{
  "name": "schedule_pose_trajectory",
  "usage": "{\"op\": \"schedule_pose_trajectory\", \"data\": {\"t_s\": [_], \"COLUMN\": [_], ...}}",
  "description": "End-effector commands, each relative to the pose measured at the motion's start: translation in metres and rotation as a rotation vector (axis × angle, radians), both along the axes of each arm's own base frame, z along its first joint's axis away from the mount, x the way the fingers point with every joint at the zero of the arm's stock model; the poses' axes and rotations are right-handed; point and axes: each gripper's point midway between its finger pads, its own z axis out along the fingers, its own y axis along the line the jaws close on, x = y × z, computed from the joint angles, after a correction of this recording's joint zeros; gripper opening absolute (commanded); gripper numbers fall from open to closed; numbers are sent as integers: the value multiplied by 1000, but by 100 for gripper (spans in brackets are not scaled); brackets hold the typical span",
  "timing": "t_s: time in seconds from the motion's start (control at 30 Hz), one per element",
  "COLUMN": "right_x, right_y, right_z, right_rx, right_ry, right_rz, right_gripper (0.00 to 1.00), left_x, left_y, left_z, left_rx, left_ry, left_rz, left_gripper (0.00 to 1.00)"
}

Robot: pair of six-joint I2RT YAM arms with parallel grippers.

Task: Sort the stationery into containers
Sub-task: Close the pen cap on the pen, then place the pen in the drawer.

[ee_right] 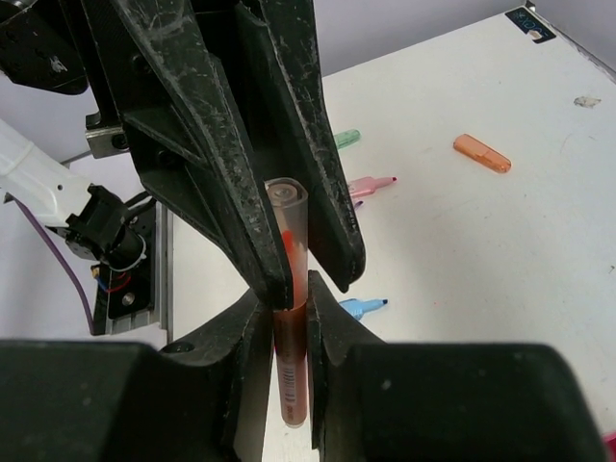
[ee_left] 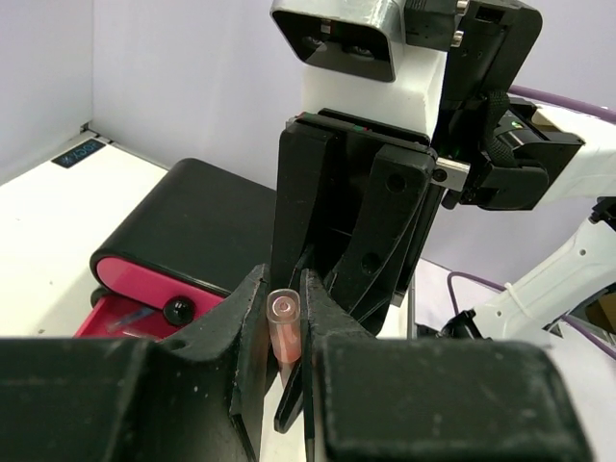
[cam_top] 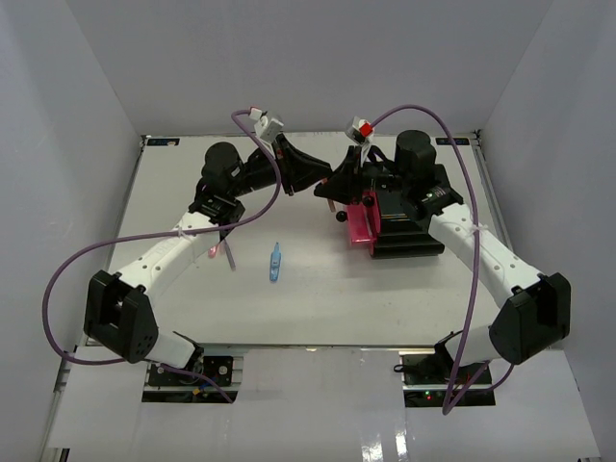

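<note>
Salmon pen (ee_right: pixel 291 375) clamped in both my left gripper (ee_left: pixel 285 310) and right gripper (ee_right: pixel 289 310), mid-air just beside the black cabinet (cam_top: pixel 409 241), drawer side. If I retract before one releases, it bends, twists out, or drops.

Two arms of the same build. Left arm (cam_top: pixel 159 255): white link shells, black joint housings, big boxy black shoulder block (cam_top: pixel 120 313). Right arm (cam_top: pixel 481 255): same white links, same black block (cam_top: pixel 534 318). A thin purple cable (cam_top: pixel 46 298) runs off the left arm, and another (cam_top: pixel 469 178) off the right. Left gripper (ee_left: pixel 286 303): matte black wedge fingers, scuffed and speckled with dust. Right gripper (ee_right: pixel 289 308): same black plastic, scratched. The right wrist has a white body (ee_left: pixel 375 96) with a grey two-lens camera housing (ee_left: pixel 337 38) and a red-topped plug (cam_top: pixel 364 127). The left wrist has a grey-white plug (cam_top: pixel 265 120). Black bases (cam_top: pixel 207 371) at the near edge.
</note>
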Motion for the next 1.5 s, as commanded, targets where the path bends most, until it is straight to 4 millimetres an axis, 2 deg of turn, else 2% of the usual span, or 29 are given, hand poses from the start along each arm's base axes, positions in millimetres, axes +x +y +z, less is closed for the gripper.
{"op": "schedule_pose_trajectory", "data": {"t_s": [0.0, 0.17, 0.4, 0.57, 0.67, 0.77, 1.13, 1.47], "right_x": [8, 9, 12, 10, 8, 6, 10, 12], "right_y": [-22, -22, -21, -22, -22, -23, -23, -35], "right_z": [116, 108, 93, 82, 73, 66, 27, 17], "right_rx": [230, 220, 198, 183, 172, 162, 108, 68], "right_ry": [-382, -362, -322, -303, -284, -268, -188, -190], "right_rz": [-135, -140, -145, -140, -136, -138, -154, -237], "right_gripper": [21, 32, 34, 54, 62, 65, 66, 66], "left_x": [-44, -43, -37, -30, -25, -21, -17, -3], "left_y": [-11, -10, -8, -7, -6, -5, -4, -5], "left_z": [-85, -85, -82, -74, -70, -66, -45, -45], "left_rx": [168, 164, 155, 143, 139, 132, 91, 46], "left_ry": [292, 287, 270, 252, 243, 232, 202, 251], "left_rz": [-222, -219, -191, -165, -151, -140, -112, -45], "left_gripper": [0, 0, 0, 0, 0, 0, 0, 0]}}
